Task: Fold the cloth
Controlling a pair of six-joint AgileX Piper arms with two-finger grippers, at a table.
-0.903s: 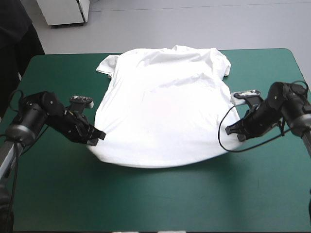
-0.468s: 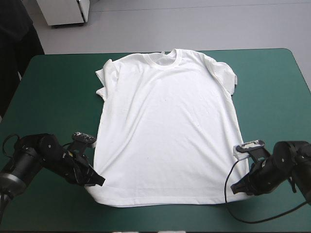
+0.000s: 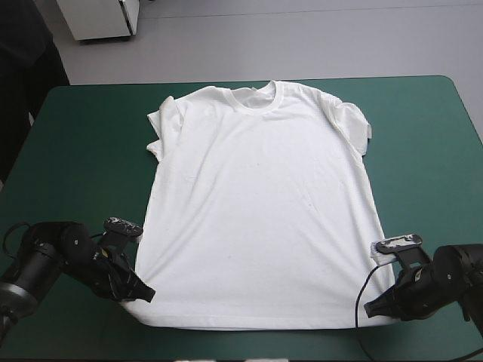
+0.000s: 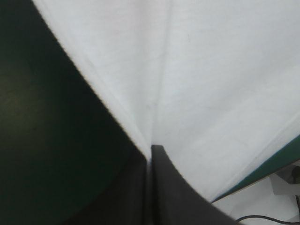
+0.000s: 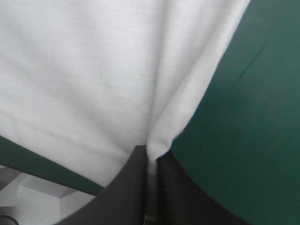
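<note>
The white T-shirt (image 3: 256,204) lies spread flat on the teal-green cover, collar toward the far edge and hem near the front edge. My left gripper (image 3: 145,292) is shut on the T-shirt at its hem's left corner; in the left wrist view the fingers (image 4: 164,187) meet in a point with the T-shirt (image 4: 201,79) stretching away ahead. My right gripper (image 3: 372,308) is shut on the T-shirt at the hem's right corner; in the right wrist view the T-shirt (image 5: 93,70) is pinched where the black fingers (image 5: 136,187) meet.
Bare teal-green cover (image 3: 83,158) lies to the left and right (image 3: 430,158) of the T-shirt. The table's front edge is close behind both grippers. A white cabinet (image 3: 98,16) stands on the floor beyond the far left corner.
Both grippers have drawn the hem toward the front edge. The T-shirt went from bunched at the far side to stretched out flat, its collar showing.
</note>
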